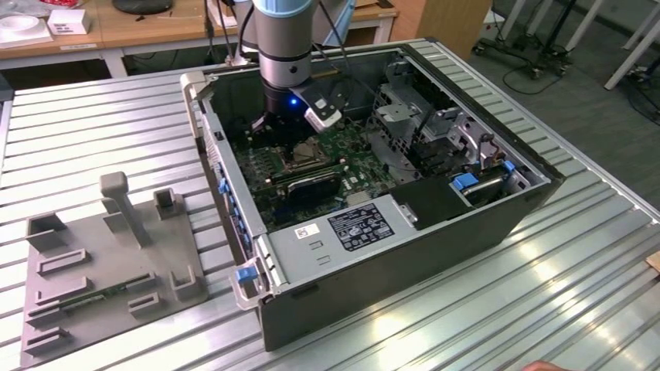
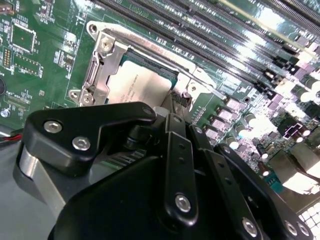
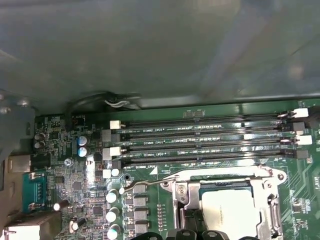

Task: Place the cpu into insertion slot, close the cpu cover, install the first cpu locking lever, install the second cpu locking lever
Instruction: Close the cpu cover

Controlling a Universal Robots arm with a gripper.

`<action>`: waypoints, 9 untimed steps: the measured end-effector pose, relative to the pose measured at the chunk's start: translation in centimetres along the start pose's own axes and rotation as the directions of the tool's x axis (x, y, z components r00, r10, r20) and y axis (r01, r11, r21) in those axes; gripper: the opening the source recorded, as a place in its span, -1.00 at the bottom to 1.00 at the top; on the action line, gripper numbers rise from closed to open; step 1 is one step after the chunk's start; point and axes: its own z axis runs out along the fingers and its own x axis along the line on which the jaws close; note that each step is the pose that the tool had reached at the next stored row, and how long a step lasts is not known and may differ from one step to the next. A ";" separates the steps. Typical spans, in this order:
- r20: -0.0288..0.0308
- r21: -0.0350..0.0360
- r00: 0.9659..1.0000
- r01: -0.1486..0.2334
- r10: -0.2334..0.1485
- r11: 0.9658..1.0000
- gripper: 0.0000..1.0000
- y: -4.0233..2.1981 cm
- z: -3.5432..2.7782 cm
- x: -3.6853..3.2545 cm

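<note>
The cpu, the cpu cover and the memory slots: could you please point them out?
cpu (image 3: 230,212), first wrist view, middle of its pale face.
cpu cover (image 3: 267,207), first wrist view, silvery side rail.
memory slots (image 3: 210,132), first wrist view, middle of one slot.

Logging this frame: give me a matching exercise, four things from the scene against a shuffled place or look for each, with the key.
Things:
1. cpu
2. cpu cover
3. memory slots
4. grey fixture

Descriptions:
A. long, black, in parallel rows beside the insertion slot
B. on the slatted table, outside the computer case, at the exterior view's left
C. pale square face, sitting in the insertion slot
D. silvery frame lying around that pale face

Pairs: 1-C, 2-D, 3-A, 4-B.
</note>
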 end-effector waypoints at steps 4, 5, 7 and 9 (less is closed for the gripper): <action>0.000 0.001 1.000 0.000 0.000 1.000 -0.80 0.02 -0.53 -0.03; 0.000 0.000 1.000 0.000 0.000 1.000 -0.80 0.03 -0.68 -0.04; 0.000 0.001 1.000 0.000 0.000 1.000 -0.80 0.04 -0.94 -0.05; 0.000 0.001 1.000 0.000 0.000 1.000 -0.80 0.05 -1.23 -0.07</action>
